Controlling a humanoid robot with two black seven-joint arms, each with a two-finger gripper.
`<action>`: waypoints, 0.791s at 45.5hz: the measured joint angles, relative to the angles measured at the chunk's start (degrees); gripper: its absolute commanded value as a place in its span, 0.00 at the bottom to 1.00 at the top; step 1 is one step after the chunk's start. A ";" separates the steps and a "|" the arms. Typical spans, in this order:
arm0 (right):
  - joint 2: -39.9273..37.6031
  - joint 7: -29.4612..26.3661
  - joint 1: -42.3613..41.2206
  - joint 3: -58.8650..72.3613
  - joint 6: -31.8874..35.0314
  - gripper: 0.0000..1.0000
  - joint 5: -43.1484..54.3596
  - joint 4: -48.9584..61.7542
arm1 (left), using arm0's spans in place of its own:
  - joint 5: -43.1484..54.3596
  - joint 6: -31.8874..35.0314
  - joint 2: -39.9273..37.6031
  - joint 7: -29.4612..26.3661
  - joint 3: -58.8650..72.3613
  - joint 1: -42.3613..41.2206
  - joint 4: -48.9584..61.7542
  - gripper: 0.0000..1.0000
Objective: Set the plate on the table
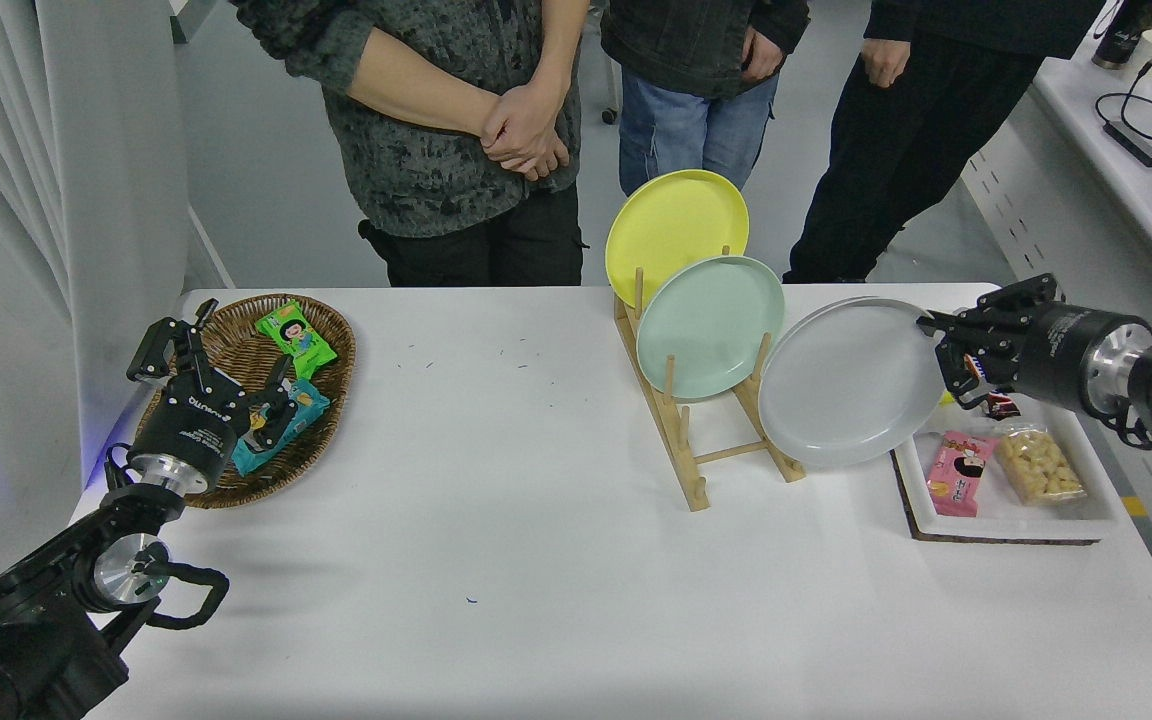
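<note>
The plate (851, 385), round, smooth and plain light grey with a shallow raised rim, is held tilted above the table (496, 560) by its right edge, which is clamped in the right gripper (939, 345) reaching in from the right side. The plate's left edge is seen just beside the wooden rack (711, 440), overlapping its right rail in the picture, while its lower right edge hangs over the left side of the white tray (1011, 515); whether it touches either cannot be told. In the rack of pale wooden pegs and rails, a mint-green plate (708, 325) is stood on edge in front of a yellow plate (671, 232), both matte and round. On the tray a pink packet (958, 472) and a clear bag of pale snacks (1038, 463) are laid side by side. A broad bare stretch of smooth white tabletop is left open in front of the rack and across the middle, out to the rounded near edge. At the far left a woven wicker basket (321, 330) with green and blue wrappers is set near the table's left edge, and the left gripper (211, 365) is parked over it with its fingers spread. Three people are seen standing along the far edge, one with clasped hands (521, 135)
</note>
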State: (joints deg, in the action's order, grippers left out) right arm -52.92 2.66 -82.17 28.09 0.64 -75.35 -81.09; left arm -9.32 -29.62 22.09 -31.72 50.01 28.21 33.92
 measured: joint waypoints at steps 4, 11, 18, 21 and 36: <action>0.63 1.21 1.43 -0.40 -0.13 0.00 -1.44 -0.68 | 0.00 0.00 0.00 0.00 0.00 0.00 0.00 0.98; 1.43 2.60 5.53 -2.65 -0.47 0.00 -4.09 -1.95 | 0.00 0.00 0.00 0.00 0.00 0.00 0.00 0.98; 2.49 3.27 10.64 -6.32 -1.22 0.00 -7.19 -2.47 | 0.00 0.00 0.01 0.00 0.00 0.00 0.00 0.98; 3.24 3.43 13.20 -8.49 -1.67 0.00 -8.94 -2.74 | 0.00 0.00 0.01 0.00 0.00 0.00 0.00 0.98; 7.56 3.79 23.87 -18.88 -5.38 0.00 -13.86 -3.21 | 0.00 0.00 0.01 -0.07 0.00 0.00 0.00 0.98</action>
State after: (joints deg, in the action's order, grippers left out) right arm -45.36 6.45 -58.29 9.21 -4.74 -89.22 -84.30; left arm -9.32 -29.62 22.10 -31.80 50.01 28.21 33.93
